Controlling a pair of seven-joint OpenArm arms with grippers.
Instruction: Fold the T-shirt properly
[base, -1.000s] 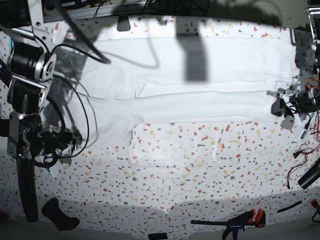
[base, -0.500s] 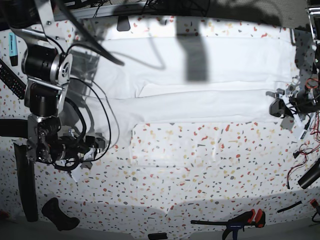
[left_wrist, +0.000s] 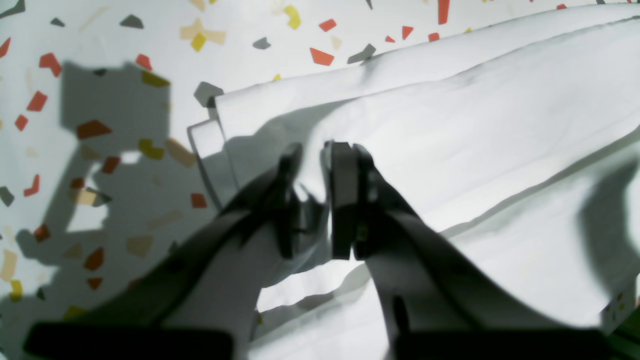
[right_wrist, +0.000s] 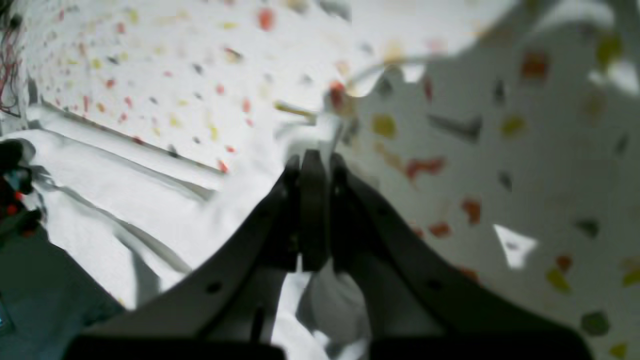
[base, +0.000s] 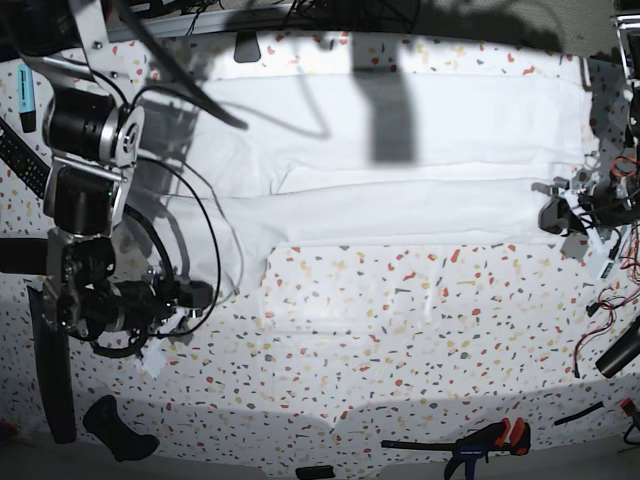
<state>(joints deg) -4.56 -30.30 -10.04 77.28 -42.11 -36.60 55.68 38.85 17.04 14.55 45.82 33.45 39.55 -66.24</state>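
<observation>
The white T-shirt (base: 400, 160) lies spread across the far half of the speckled table (base: 400, 330), folded lengthwise into long bands. At its right end my left gripper (base: 556, 212) is shut, and the left wrist view shows a fold of the T-shirt (left_wrist: 450, 130) pinched between the dark fingers of the left gripper (left_wrist: 314, 165). My right gripper (base: 196, 296) sits at the shirt's lower left edge. In the blurred right wrist view the right gripper (right_wrist: 312, 160) has its fingers pressed together, with the T-shirt (right_wrist: 150, 200) bunched up at its tips.
An orange and black clamp (base: 480, 440) lies at the front edge, and a black part (base: 120, 430) at the front left. A blue marker (base: 25, 90) and a black remote (base: 22, 160) lie at the far left. Red wires (base: 612, 300) hang at the right edge.
The right arm has swung in toward the shirt's lower left edge and its jaws have closed there. The left gripper and the shirt's right end have stayed still.
</observation>
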